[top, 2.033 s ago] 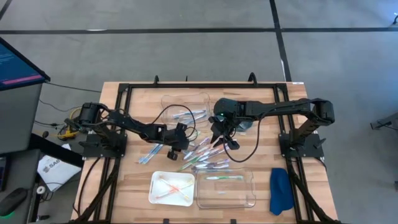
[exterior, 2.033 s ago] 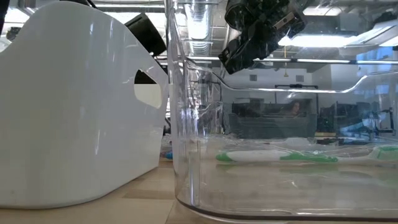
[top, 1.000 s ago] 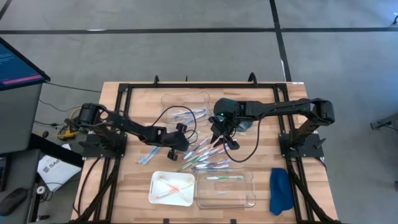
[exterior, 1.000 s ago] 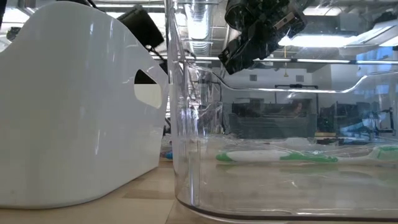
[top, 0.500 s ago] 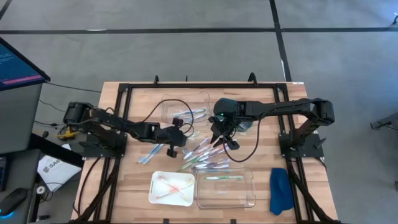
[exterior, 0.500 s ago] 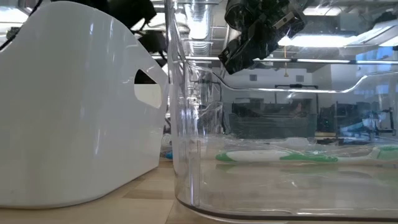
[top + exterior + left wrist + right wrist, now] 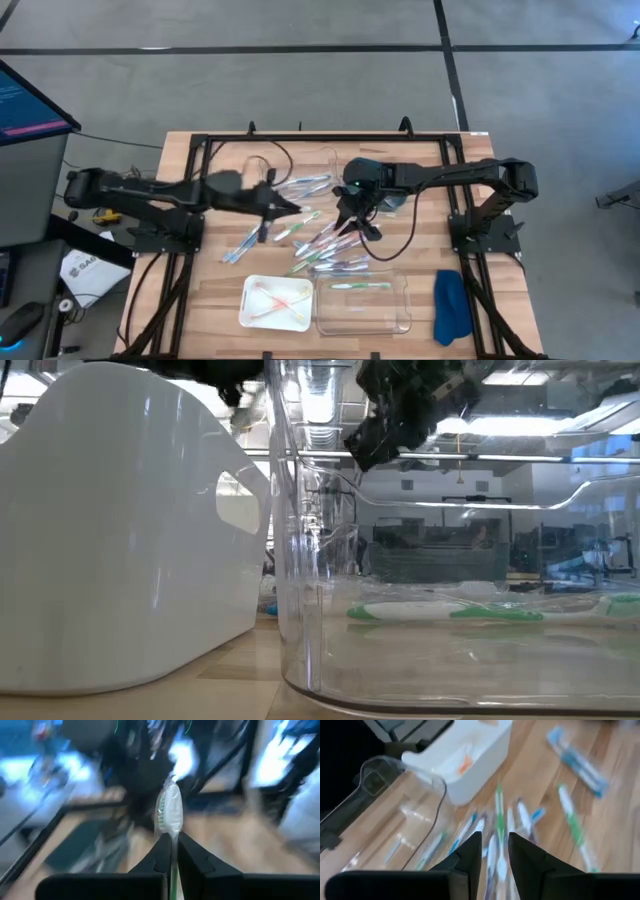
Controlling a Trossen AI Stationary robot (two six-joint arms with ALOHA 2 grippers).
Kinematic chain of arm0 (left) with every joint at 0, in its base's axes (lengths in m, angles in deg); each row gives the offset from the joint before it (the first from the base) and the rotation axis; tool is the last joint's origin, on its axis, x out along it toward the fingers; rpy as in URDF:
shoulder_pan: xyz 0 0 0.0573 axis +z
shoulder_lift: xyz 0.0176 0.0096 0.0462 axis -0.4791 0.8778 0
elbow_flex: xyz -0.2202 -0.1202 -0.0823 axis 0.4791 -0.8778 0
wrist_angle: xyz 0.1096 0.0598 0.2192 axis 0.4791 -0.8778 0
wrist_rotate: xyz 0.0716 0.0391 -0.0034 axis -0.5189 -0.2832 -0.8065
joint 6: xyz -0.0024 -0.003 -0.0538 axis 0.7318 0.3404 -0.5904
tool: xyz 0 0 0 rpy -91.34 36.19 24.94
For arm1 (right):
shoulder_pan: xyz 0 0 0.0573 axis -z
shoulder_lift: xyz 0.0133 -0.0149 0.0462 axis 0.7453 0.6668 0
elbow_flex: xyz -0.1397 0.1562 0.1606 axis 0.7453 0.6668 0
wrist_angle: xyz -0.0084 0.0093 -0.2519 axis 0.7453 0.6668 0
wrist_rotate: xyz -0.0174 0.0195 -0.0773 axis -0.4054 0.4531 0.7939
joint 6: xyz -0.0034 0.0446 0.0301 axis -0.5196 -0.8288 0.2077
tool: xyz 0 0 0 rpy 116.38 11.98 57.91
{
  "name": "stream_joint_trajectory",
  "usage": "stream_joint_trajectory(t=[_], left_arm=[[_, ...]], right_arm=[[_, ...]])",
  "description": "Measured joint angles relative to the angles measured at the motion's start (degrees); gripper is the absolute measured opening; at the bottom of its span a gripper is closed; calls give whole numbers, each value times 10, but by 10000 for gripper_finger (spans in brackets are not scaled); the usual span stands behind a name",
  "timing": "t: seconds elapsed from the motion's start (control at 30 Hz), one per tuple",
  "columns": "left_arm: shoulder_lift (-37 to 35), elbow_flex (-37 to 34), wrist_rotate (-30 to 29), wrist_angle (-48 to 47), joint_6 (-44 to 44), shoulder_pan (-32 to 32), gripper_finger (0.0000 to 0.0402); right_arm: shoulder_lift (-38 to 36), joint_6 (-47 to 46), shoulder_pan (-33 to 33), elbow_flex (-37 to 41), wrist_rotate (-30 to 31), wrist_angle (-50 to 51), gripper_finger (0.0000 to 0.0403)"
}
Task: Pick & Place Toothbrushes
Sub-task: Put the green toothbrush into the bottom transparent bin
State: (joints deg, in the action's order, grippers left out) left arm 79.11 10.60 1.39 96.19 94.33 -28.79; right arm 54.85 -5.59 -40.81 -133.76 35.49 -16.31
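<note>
The toothbrushes lie as a loose pile [image 7: 325, 245] on the wooden table, between my two arms. My left gripper [image 7: 171, 840] is raised above the pile's left side, near level, and shut on a white-and-green toothbrush [image 7: 169, 807]. My right gripper [image 7: 352, 224] hovers over the pile's far right part. Its fingers stand apart in the right wrist view [image 7: 495, 851], the pile [image 7: 510, 820] shows through the gap, and I see nothing held. Two light blue toothbrushes [image 7: 240, 245] lie apart on the left. My left gripper pinches the white-and-green toothbrush by its thin shaft [image 7: 171, 851] between the two fingertips. The fingers lie along it. Its wider white end with green marks [image 7: 168, 802] sticks out ahead of the fingertips. The toothbrush is lifted clear of the table.
A white tray [image 7: 250, 310] with orange-pink toothbrushes and a clear tray [image 7: 400, 315] holding a green one [image 7: 360, 286] stand at the near edge. Another clear tray [image 7: 270, 165] sits at the far side. A blue cloth [image 7: 450, 305] lies near right. Black frame rails border the table.
My left gripper has risen from the pile's left side with the white-and-green toothbrush, tipping from pointing down to nearly level and rolling as it went. The toothbrush is now lifted clear. My right gripper has stayed over the pile.
</note>
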Motion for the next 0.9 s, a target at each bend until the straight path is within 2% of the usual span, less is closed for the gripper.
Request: stream_joint_trajectory(t=[0.13,0.27,0.4,0.9], left_arm=[[-26,-35,54,122,-12,2,7],[-33,-63,65,191,-12,3,7],[-26,-82,66,209,-12,3,7],[-12,-80,65,218,-14,2,7]], right_arm=[[0,-5,-9,0,0,-43,90],[0,4,-24,0,0,-45,90],[-3,16,-38,0,-2,-45,90],[-9,32,-47,0,-2,-43,90]])
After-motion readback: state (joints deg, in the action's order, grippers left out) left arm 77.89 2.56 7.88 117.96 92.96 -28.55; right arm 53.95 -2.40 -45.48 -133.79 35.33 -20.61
